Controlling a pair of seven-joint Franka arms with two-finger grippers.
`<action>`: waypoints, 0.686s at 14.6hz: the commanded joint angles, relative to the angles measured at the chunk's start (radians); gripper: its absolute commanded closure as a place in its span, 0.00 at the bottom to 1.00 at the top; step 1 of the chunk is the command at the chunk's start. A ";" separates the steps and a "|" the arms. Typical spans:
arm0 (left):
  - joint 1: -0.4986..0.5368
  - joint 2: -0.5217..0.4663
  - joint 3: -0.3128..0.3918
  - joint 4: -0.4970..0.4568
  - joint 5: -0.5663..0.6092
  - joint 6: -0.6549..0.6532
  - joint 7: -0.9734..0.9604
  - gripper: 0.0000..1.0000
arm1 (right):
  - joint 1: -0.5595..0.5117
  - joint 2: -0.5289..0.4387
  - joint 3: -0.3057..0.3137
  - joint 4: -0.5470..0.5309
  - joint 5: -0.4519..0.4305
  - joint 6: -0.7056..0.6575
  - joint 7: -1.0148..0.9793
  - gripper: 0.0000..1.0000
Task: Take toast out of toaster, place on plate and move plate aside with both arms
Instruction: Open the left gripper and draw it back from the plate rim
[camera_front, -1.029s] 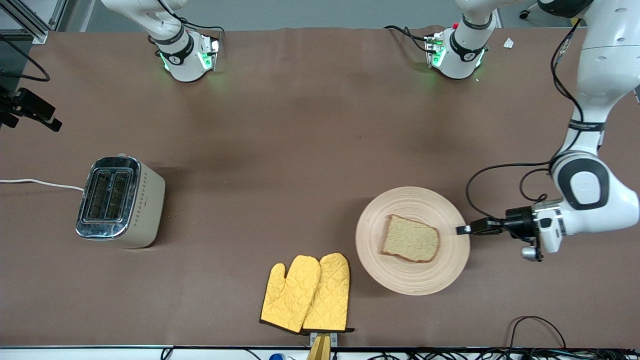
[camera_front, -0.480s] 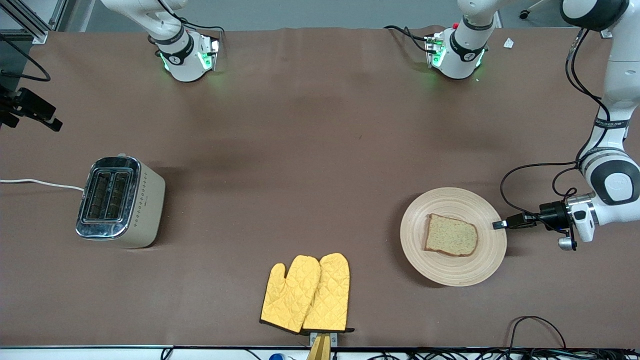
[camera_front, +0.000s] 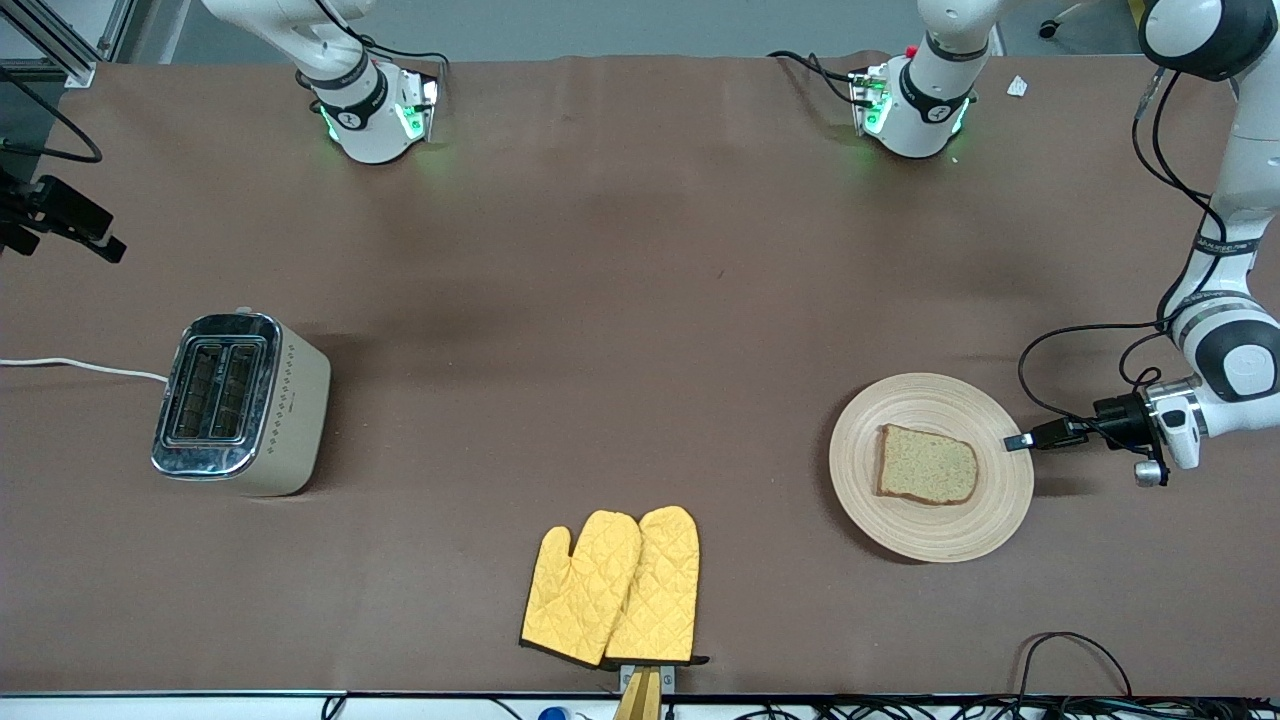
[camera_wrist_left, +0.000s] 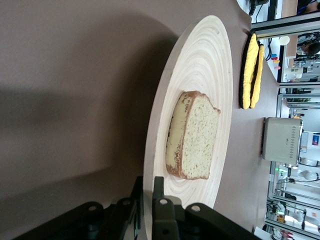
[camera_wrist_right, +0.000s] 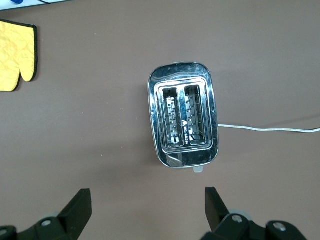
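Toward the left arm's end of the table, the plate (camera_front: 931, 467) is held a little above the brown surface with the toast (camera_front: 927, 464) lying flat near its middle, crust outward, nothing else on it. The left gripper (camera_front: 1020, 441) is reaching in low from the side and pinching the plate's rim; the left wrist view is showing the rim (camera_wrist_left: 148, 200) passing between the two black fingers, so the claw is clenched on the plate. The toaster (camera_front: 237, 403) is standing well apart, toward the right arm's end, with its white cord (camera_front: 80, 367) trailing off the edge of view. Both slots are looking empty in the right wrist view (camera_wrist_right: 183, 116), only wire guides showing inside. The right gripper (camera_wrist_right: 148, 207) is hanging high over the toaster with its fingers spread wide and holding nothing; this arm is waiting. A pair of yellow oven mitts (camera_front: 612, 588) is lying nearer to the front camera than the plate, between plate and toaster, untouched. Judgement on step: toast removal and placing are appearing done, and the plate-moving step is in hand, carried by the left arm alone at this moment. Next move is probably calling for a level, slow lowering so the toast is not shifting off the shallow plate, then a clean release of the rim once the plate is down on the table. The plate is lifted clear of the surface, not dragging on it.
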 joint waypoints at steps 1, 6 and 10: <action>0.021 0.026 -0.011 0.024 -0.001 -0.041 0.009 0.79 | -0.005 0.010 0.006 0.019 0.003 -0.012 -0.004 0.00; 0.021 0.018 -0.008 0.077 0.100 -0.041 0.000 0.00 | -0.006 0.010 0.006 0.019 0.003 -0.012 -0.004 0.00; 0.021 -0.010 -0.013 0.166 0.252 -0.041 -0.064 0.00 | -0.006 0.010 0.006 0.019 0.003 -0.012 -0.004 0.00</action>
